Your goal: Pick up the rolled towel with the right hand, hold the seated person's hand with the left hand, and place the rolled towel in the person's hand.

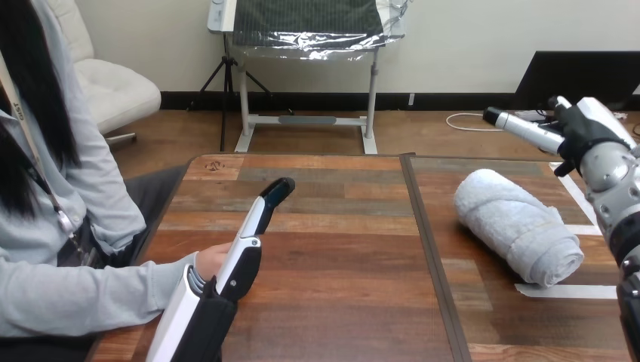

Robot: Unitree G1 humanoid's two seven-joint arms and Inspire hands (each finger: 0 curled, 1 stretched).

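We see L hand (243, 262) near table's (340, 302) left edge, fingers straight, uncurled, right beside person's hand (213, 260); no grasp seen. R hand (585, 132) over far right corner, fingers out, empty. The rolled towel (517, 226) lies near table's right edge, apart from R hand.

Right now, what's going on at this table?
The rolled towel lies on the right part of the table, with nothing touching it. The robot's right hand hovers above its far side, fingers straight and holding nothing. Near the table's left edge, the left hand is stretched out with straight fingers right beside the person's hand, not curled round it. So the towel is not yet picked up.
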